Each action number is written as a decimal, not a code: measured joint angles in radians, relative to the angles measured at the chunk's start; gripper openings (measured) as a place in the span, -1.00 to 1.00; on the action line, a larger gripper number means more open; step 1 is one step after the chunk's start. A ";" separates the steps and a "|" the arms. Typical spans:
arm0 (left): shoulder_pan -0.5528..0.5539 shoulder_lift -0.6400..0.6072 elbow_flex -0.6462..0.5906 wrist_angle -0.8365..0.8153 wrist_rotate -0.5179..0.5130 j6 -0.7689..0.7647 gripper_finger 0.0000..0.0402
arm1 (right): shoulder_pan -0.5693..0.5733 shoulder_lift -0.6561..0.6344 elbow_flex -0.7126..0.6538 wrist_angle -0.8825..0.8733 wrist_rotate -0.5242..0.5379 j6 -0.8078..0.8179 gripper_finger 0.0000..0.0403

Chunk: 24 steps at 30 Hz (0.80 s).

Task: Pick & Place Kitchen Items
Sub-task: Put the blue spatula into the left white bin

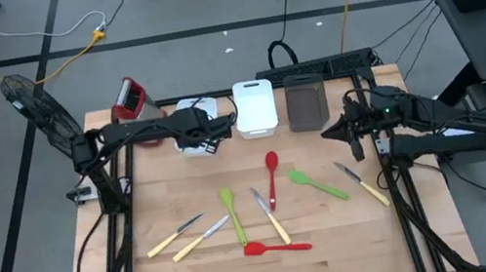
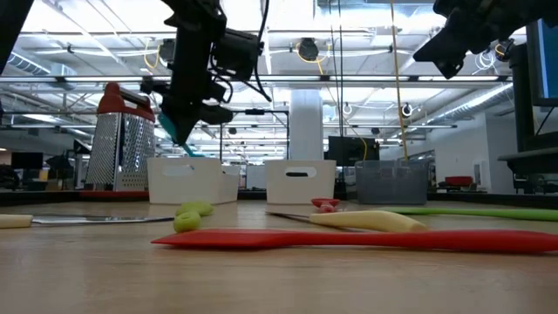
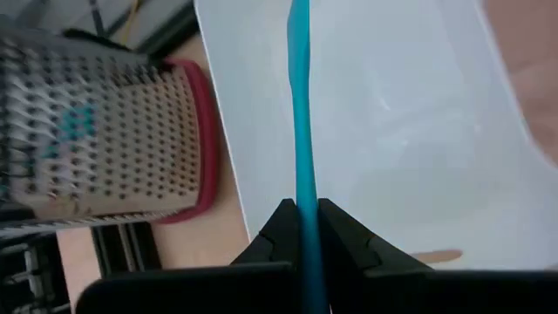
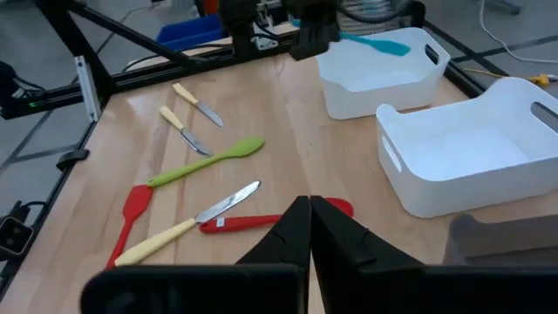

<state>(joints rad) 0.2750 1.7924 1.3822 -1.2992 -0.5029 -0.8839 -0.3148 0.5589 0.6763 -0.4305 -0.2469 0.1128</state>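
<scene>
Wooden table, utensils scattered near-centre: red spatula, knives, green spoons. Right gripper clamped shut, empty, waits at right edge. Far left, left gripper pinches blue utensil above white bin; judgement: centre it over the bin, drop low, then release so it lands inside.

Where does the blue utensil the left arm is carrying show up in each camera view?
High view: hidden under the left claw, above the left white bin.
Low view: blue utensil pokes down-right from the claw, above that bin.
Left wrist view: vertical strip up the middle, pinched between the fingers.
Right wrist view: top centre, over the far bin.
Shared landmark: box grater.
</scene>
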 joint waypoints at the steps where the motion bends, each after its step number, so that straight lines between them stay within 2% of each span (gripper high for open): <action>1: 0.001 0.000 -0.013 0.017 0.008 0.005 -0.93 | 0.000 -0.001 -0.001 0.000 0.010 0.007 -1.00; 7: 0.010 0.001 -0.065 0.095 0.016 0.008 -0.93 | 0.000 0.000 -0.001 0.002 0.011 0.020 -1.00; 20: 0.101 0.001 -0.066 0.180 0.050 0.092 -0.93 | 0.000 0.000 -0.001 0.003 0.011 0.051 -1.00; 24: 0.110 0.001 -0.066 0.189 0.062 0.117 -0.83 | 0.000 0.000 -0.001 0.003 0.011 0.051 -1.00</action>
<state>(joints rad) 0.3847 1.7935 1.3163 -1.1098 -0.4412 -0.7667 -0.3145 0.5591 0.6758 -0.4274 -0.2359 0.1642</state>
